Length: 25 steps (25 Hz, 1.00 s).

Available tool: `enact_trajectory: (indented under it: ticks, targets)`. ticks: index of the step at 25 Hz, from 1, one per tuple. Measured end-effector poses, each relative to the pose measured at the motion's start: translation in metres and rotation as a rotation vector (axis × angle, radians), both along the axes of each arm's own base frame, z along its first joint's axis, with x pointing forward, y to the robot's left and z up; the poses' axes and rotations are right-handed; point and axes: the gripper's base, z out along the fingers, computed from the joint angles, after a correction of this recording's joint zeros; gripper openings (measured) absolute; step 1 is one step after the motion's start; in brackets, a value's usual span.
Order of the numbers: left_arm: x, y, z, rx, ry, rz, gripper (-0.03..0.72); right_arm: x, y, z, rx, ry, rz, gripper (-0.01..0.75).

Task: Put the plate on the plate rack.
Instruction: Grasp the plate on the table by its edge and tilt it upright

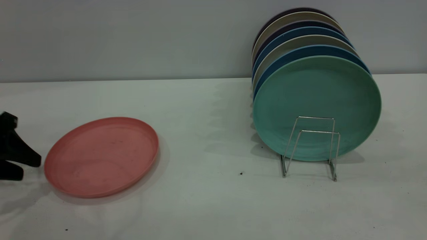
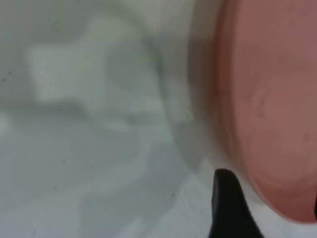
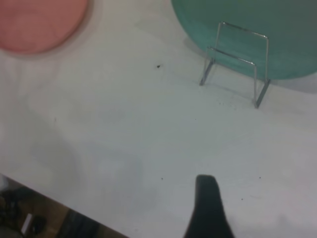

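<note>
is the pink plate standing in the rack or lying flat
Lying flat on the table, apart from the rack; the pink plate is not racked.

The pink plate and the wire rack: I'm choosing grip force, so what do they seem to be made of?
The pink plate looks like matte plastic: a dull, even salmon surface with no glare and faint dark scuffs. The plate rack looks like thin bare metal wire, silver and shiny, bent into squared loops. The left gripper is open beside the plate's rim.

Even, soft light; faint shadows under plate (image 1: 101, 156). Left wrist view heavily blurred, probably motion; exterior sharp.
</note>
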Motion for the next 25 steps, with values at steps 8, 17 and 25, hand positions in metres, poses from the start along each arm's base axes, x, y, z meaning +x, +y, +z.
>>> enact_trajectory:
  ticks: [8,17,25]
  targets:
    - [0.008,-0.001,-0.010,-0.054,-0.045,0.074,0.440,0.000,0.000,0.000,-0.002,-0.001,0.002,0.581]
    - [0.012,-0.002,-0.010,-0.042,-0.068,0.100,0.440,0.000,0.000,0.000,-0.002,-0.002,0.002,0.581]
    - [0.017,-0.020,-0.009,-0.043,-0.087,0.045,0.439,0.000,0.000,0.000,-0.003,-0.002,0.002,0.581]
